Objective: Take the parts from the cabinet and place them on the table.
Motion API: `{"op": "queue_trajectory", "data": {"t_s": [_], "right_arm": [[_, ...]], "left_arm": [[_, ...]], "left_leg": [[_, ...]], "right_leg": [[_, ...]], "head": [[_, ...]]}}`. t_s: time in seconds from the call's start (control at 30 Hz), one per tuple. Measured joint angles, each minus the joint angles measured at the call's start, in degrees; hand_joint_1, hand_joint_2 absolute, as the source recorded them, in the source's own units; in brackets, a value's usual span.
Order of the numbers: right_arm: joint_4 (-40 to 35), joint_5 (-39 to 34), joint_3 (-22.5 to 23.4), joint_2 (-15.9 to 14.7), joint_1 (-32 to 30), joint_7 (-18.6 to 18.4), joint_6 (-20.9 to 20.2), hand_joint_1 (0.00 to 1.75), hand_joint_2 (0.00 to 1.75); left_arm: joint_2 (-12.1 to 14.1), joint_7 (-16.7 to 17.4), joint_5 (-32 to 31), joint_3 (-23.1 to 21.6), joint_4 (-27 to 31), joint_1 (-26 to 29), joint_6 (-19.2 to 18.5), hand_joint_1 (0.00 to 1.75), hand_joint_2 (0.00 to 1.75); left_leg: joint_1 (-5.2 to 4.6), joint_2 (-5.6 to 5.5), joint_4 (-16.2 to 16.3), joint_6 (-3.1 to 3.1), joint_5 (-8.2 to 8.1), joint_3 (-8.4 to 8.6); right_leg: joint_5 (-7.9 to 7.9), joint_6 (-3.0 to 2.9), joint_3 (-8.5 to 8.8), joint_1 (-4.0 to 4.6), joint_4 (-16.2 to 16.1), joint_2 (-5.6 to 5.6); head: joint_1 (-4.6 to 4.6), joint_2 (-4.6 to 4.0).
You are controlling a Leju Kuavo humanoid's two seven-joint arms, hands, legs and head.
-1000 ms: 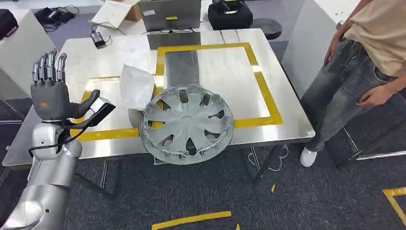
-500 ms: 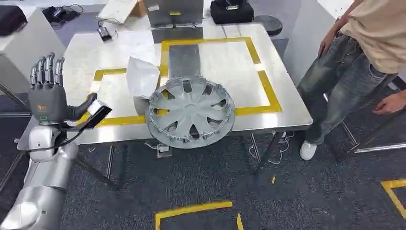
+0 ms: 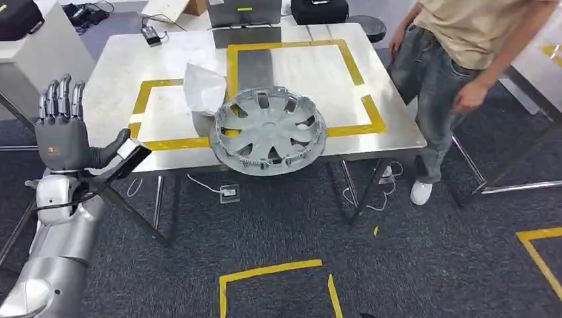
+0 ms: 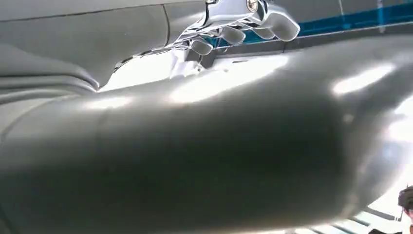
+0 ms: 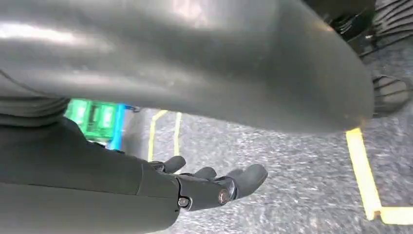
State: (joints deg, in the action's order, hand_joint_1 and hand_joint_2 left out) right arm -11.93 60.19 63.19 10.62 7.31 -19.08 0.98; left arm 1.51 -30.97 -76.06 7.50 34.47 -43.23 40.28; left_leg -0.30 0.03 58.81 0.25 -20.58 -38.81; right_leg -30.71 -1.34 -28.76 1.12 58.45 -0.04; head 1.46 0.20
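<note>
Round silver-grey plastic hubcap lies on the steel table w/ yellow tape lines, overhanging its near edge, touching a crumpled white bag. Left hand raised beside the table, fingers straight up, apart, holding nothing. Right hand hangs over grey carpet floor, fingers loosely extended, empty; person in beige shirt & jeans stands at the table's right side.

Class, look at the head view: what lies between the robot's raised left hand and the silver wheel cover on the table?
In the head view, between the left hand and the wheel cover lies a crumpled white bag on the table top crossed by yellow tape.
</note>
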Motion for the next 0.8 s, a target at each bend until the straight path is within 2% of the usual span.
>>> {"op": "queue_trajectory", "data": {"t_s": [0.07,0.1,0.13,0.17,0.2,0.23,0.27,0.3,0.33,0.37,0.4,0.43,0.47,0.5,0.53,0.57,0.6,0.63,0.67,0.7,0.73,0.77,0.8], "right_arm": [[0.0,0.0,0.0,0.04,0.01,-0.02,-0.15,0.0,0.0],[0.04,0.0,0.0,0.26,0.01,-0.02,-0.15,0.0,0.0],[0.04,0.0,0.0,0.22,0.11,0.02,-0.15,0.0,0.0],[0.04,0.02,0.0,0.22,0.12,0.09,-0.2,0.0,0.0],[0.04,0.0,0.0,0.24,0.07,0.09,-0.26,0.0,0.0],[0.04,0.0,0.0,0.24,-0.03,0.07,-0.33,0.0,0.0],[0.04,0.02,0.0,0.24,-0.1,0.09,-0.35,0.0,0.0],[0.04,0.02,0.0,0.24,-0.14,0.09,-0.39,0.0,0.0],[0.04,0.04,0.0,0.26,-0.14,0.09,-0.41,0.0,0.0],[0.04,0.2,0.0,0.26,-0.15,0.09,-0.46,0.0,0.0],[0.04,0.35,0.0,0.26,-0.15,0.09,-0.5,0.0,0.0],[0.04,0.37,0.0,0.24,-0.1,0.09,-0.5,0.0,0.0],[0.04,0.57,0.0,0.26,-0.15,0.02,-0.5,0.0,0.0],[0.04,0.89,0.0,0.26,-0.26,-0.04,-0.5,0.0,0.0],[0.04,0.96,-0.02,0.26,-0.28,-0.09,-0.5,0.0,0.0],[0.04,1.03,-0.02,0.26,-0.36,-0.09,-0.5,0.0,0.0],[0.07,1.03,-0.04,0.26,-0.63,-0.09,-0.5,0.0,0.0],[0.07,1.03,-0.04,0.26,-0.66,0.18,-0.5,0.0,0.0],[0.07,1.03,-0.04,0.26,-0.71,0.22,-0.5,0.0,0.0],[0.07,1.03,-0.04,0.26,-0.73,0.22,-0.5,0.0,0.0],[0.07,1.05,-0.04,0.26,-0.73,0.24,-0.5,0.0,0.0],[0.07,1.12,-0.07,0.26,-0.72,0.24,-0.5,0.0,0.0],[0.07,1.36,-0.11,0.26,-0.71,0.26,-0.52,0.0,0.0]], "left_arm": [[0.04,-0.02,0.11,0.0,0.11,0.19,0.0,0.0,0.0],[0.2,-0.04,0.11,0.0,0.09,0.35,0.0,0.0,0.0],[0.39,-0.13,0.13,0.02,0.09,0.38,0.0,0.0,0.0],[0.5,-0.2,0.18,0.02,0.09,0.35,0.0,0.0,0.0],[0.66,-0.28,0.22,0.02,0.09,0.4,0.0,0.0,0.0],[0.7,-0.42,0.22,0.02,0.09,0.58,0.0,0.0,0.0],[0.7,-0.44,0.22,0.02,0.09,0.77,0.0,0.0,0.0],[0.7,-0.44,0.24,0.02,0.09,0.97,0.0,0.0,0.0],[0.72,-0.44,0.26,0.04,0.09,1.11,0.0,0.0,0.0],[0.72,-0.44,0.28,0.02,0.11,1.19,0.0,0.0,0.0],[0.74,-0.44,0.37,0.02,0.13,1.19,0.0,0.0,0.0],[0.81,-0.5,0.59,0.02,0.26,1.17,0.0,0.0,0.0],[0.85,-0.81,0.96,0.04,0.59,1.24,0.0,0.0,0.0],[1.0,-0.96,1.42,0.09,0.7,1.45,0.0,0.0,0.0],[1.22,-1.03,1.57,0.2,0.7,1.56,0.0,0.0,0.0],[1.31,-1.11,1.88,0.33,0.72,1.85,0.0,0.0,0.0],[1.31,-1.14,1.97,0.35,0.66,2.06,0.0,0.0,0.0],[1.31,-1.18,1.99,0.35,0.68,2.13,0.0,0.0,0.0],[1.31,-1.33,1.99,0.35,0.72,2.17,0.0,0.0,0.0],[1.36,-1.44,2.01,0.39,0.72,2.25,0.0,0.0,0.0],[1.38,-1.44,2.01,0.44,0.72,2.36,0.0,0.0,0.0],[1.38,-1.46,2.01,0.44,0.7,2.51,0.0,0.0,0.0],[1.4,-1.53,2.1,0.46,0.7,2.83,0.0,0.0,0.0]], "left_leg": [[0.06,-0.04,-0.72,-0.64,1.42,-0.14],[0.05,-0.18,-0.63,-0.94,1.07,-0.57],[0.01,-0.36,0.53,-1.42,-1.86,-1.19],[0.23,-0.3,3.68,-1.88,-5.87,-2.13],[0.45,-0.29,7.63,-2.27,-9.16,-2.81],[0.62,-0.28,12.26,-2.66,-11.68,-3.5],[0.71,-0.27,15.34,-2.89,-11.99,-3.62],[0.83,-0.28,16.66,-3.05,-10.58,-3.01],[0.94,-0.27,16.09,-3.19,-8.33,-1.55],[1.02,-0.27,13.65,-3.29,-6.24,0.95],[1.11,-0.28,9.49,-3.35,-5.4,4.52],[1.18,-0.36,4.35,-3.36,-8.25,7.89],[0.67,-0.47,-0.64,-2.97,-10.66,11.16],[0.51,-0.64,-0.28,-1.72,-10.36,10.53],[0.53,-0.66,-0.54,-1.34,-10.3,10.26],[0.26,-0.6,-0.35,-0.74,-9.88,9.96],[0.42,-0.39,-0.67,0.07,-9.01,9.45],[0.57,-0.07,-0.68,0.54,-8.33,8.88],[0.59,-0.16,-0.65,1.01,-7.47,8.16],[0.58,-0.16,-0.64,1.16,-6.59,7.06],[0.51,-0.18,-0.59,1.26,-5.7,5.99],[0.43,-0.18,-0.49,1.24,-4.94,4.94],[0.4,-0.18,-0.42,1.18,-4.15,3.86]], "right_leg": [[1.04,-0.48,-0.48,0.03,-0.45,-0.04],[2.09,-0.77,-0.9,-0.69,-1.09,-0.43],[2.96,-0.92,-1.62,-0.72,-1.26,-0.44],[3.76,-1.1,-2.56,-0.86,-1.2,-0.46],[4.45,-1.07,-3.45,-0.92,-1.19,-0.44],[5.31,-0.99,-4.6,-1.02,-1.11,-0.49],[6.05,-0.88,-5.68,-1.09,-0.98,-0.57],[6.79,-0.73,-6.78,-1.2,-0.84,-0.63],[7.54,-0.54,-7.96,-1.33,-0.64,-0.72],[8.23,-0.32,-9.07,-1.46,-0.44,-0.78],[8.9,-0.03,-10.03,-1.59,-0.21,-0.82],[9.52,0.35,-10.55,-1.61,0.07,-0.83],[10.04,0.77,-10.91,-1.43,0.15,-0.74],[10.77,1.12,-10.64,-1.43,-0.27,-0.77],[11.24,1.42,-10.64,-1.51,-0.38,-0.69],[11.9,1.88,-10.65,-1.59,-0.73,-0.64],[12.3,2.35,-10.98,-1.69,-0.88,-0.46],[10.41,2.63,-11.57,-1.94,-0.02,-0.35],[6.07,2.79,-12.61,-1.9,2.73,-0.28],[1.93,2.99,-13.65,-1.93,6.8,-0.21],[-1.19,3.12,-14.53,-1.92,11.39,-0.19],[-2.5,3.17,-15.04,-1.91,15.32,-0.14],[-1.88,3.15,-14.83,-1.91,17.85,-0.12]], "head": [[0.07,0.0],[0.15,0.0],[-0.06,0.0],[-0.18,0.0],[-0.22,0.0],[-0.2,0.0],[-0.2,0.0],[-0.22,0.0],[-0.22,0.0],[-0.2,0.0],[-0.22,0.0],[-0.22,0.0],[-0.2,0.0],[0.02,0.0],[-0.29,0.0],[-0.31,0.0],[-0.65,0.0],[-0.66,0.0],[-0.44,0.0],[-0.33,0.0],[-0.37,0.0],[-0.31,0.0],[-0.33,0.0]]}}
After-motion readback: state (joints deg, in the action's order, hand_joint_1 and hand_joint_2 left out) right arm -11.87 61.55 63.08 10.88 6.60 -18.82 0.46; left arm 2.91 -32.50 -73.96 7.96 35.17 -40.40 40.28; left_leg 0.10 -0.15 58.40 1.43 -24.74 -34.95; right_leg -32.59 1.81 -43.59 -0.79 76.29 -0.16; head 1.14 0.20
